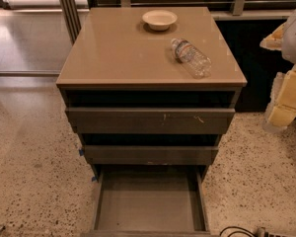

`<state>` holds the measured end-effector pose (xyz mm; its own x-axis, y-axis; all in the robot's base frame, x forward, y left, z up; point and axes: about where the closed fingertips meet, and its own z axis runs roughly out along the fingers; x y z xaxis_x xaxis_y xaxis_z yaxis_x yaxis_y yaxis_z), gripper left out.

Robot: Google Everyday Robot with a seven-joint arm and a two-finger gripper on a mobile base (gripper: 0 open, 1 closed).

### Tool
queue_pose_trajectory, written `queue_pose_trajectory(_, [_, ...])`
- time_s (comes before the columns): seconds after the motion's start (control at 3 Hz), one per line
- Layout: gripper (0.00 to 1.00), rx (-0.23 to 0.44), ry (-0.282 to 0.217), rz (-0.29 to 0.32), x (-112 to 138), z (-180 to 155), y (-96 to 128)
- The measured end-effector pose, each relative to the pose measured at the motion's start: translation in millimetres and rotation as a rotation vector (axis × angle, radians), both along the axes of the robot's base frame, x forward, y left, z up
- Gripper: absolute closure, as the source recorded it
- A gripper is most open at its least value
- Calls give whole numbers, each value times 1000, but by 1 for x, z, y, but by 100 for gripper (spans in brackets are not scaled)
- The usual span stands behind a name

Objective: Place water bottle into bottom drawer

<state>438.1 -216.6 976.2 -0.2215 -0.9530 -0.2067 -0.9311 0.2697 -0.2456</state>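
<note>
The water bottle lies on its side on the right part of the tan cabinet top, white cap pointing to the far left. The bottom drawer is pulled out toward me at the foot of the cabinet, its grey floor bare. My gripper shows as cream and yellow parts at the right edge of the view. It is beside the cabinet, to the right of the bottle and higher, apart from it and holding nothing that I can see.
A cream shallow bowl sits at the back of the cabinet top. The two upper drawers stand slightly out. Metal rails and a dark shelf run behind. A black cable lies on the speckled floor at the front right.
</note>
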Motion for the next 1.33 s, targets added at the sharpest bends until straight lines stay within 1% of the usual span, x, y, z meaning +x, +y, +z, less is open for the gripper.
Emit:
queue_pose_trajectory(0.33, [0, 1, -5, 1, 2, 1, 1])
queue_pose_trajectory(0.67, [0, -3, -19, 1, 40, -4, 7])
queue_pose_trajectory(1.0, [0, -4, -43, 2, 101, -13, 15])
queue_pose_trajectory(1.33, [0, 24, -46, -10, 185, -24, 27])
